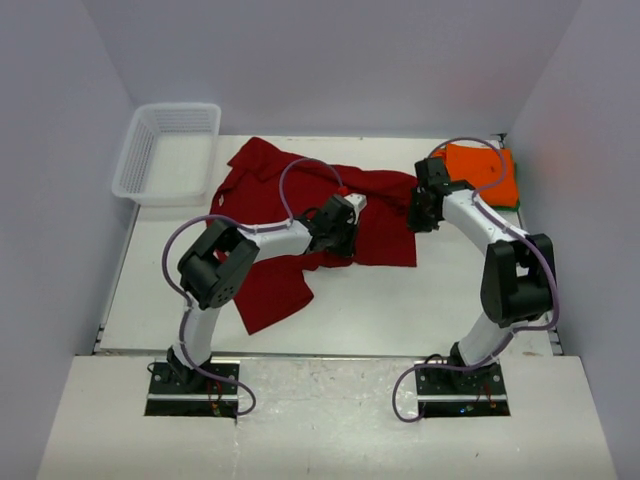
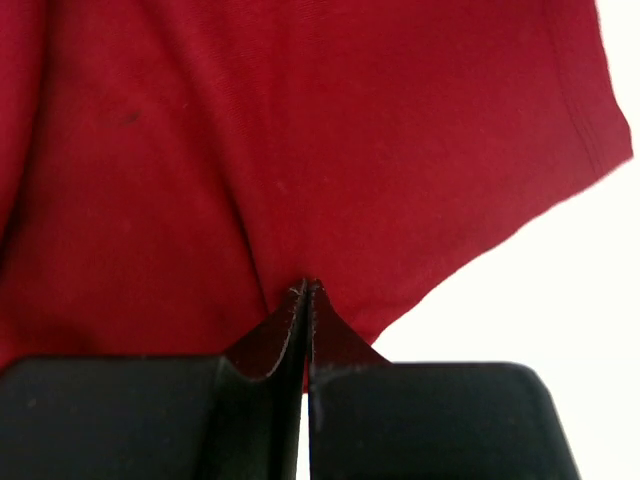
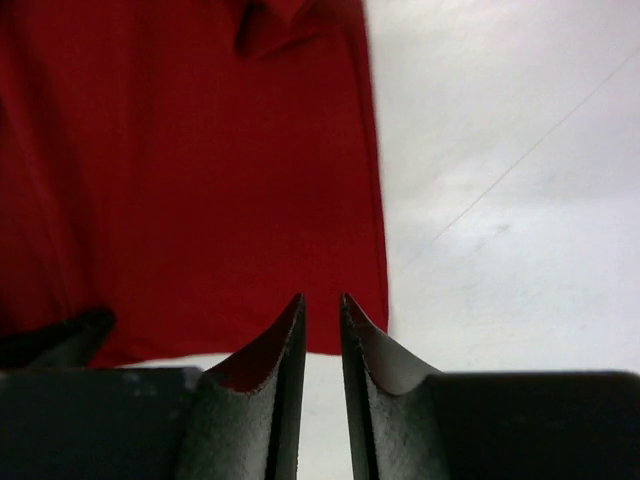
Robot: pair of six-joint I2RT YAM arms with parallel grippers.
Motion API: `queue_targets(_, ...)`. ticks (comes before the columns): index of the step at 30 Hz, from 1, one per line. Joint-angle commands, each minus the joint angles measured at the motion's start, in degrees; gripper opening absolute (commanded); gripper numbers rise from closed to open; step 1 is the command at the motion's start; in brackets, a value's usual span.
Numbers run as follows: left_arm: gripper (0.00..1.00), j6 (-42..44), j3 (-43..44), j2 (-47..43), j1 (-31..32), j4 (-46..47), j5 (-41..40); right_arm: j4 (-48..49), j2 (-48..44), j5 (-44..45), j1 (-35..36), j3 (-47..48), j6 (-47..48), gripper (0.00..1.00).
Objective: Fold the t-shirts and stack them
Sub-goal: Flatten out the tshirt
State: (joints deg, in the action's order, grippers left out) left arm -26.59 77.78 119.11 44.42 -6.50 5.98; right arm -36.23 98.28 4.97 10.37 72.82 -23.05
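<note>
Folding is standing partway: orange t-shirt (image 1: pixel 482 178) lying folded far right, left jaws pinching rumpled red t-shirt (image 1: pixel 265 170), right jaws barely parted, empty.

We are counting one red shirt (image 1: pixel 385 215) under the left claw (image 2: pixel 306 288), one orange shirt (image 1: pixel 480 172), one green shirt (image 1: pixel 517 198) beyond the right claw (image 3: pixel 322 298), one basket (image 1: pixel 165 192).

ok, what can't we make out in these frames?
- Left wrist: left tool is shut against the red shirt; its tips hide whether cloth is pinched.
- Top: left arm covers the red shirt's middle.
- Top: green shirt is only an edge under the orange shirt; right arm hides the orange one's left edge.
- Right wrist: red shirt is cut off by the top and left edges.
</note>
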Motion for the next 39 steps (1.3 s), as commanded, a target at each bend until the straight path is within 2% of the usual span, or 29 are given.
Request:
queue_targets(1, 0.0, 0.0, -4.7, -4.5, 0.0, -2.8, -4.2, 1.7, -5.5, 1.6, 3.6, -4.9, -2.4, 0.22)
queue_targets(7, 0.0, 0.1, -8.9, -6.8, -0.1, -1.0, -4.3, 2.0, -13.0, -1.9, 5.4, -13.4, -3.3, 0.4)
queue_targets(11, 0.0, 0.1, -9.8, -7.0, -0.1, -0.1, -3.0, 1.7, -14.7, -2.5, 7.3, -16.8, -4.6, 0.46)
queue_targets(20, 0.0, 0.9, -11.3, -9.8, -0.1, 0.5, -2.4, 3.7, -13.1, -2.8, 9.1, -21.7, -6.8, 0.46)
queue_targets(23, 0.0, 1.0, -12.0, -10.6, -0.1, 1.1, -2.1, 3.1, -12.0, -0.7, 9.1, -21.4, -6.7, 0.46)
queue_targets(39, 0.0, 1.3, -12.9, -11.6, -0.2, 2.2, -0.7, 3.3, -6.8, -1.9, 10.5, -21.0, -7.4, 0.43)
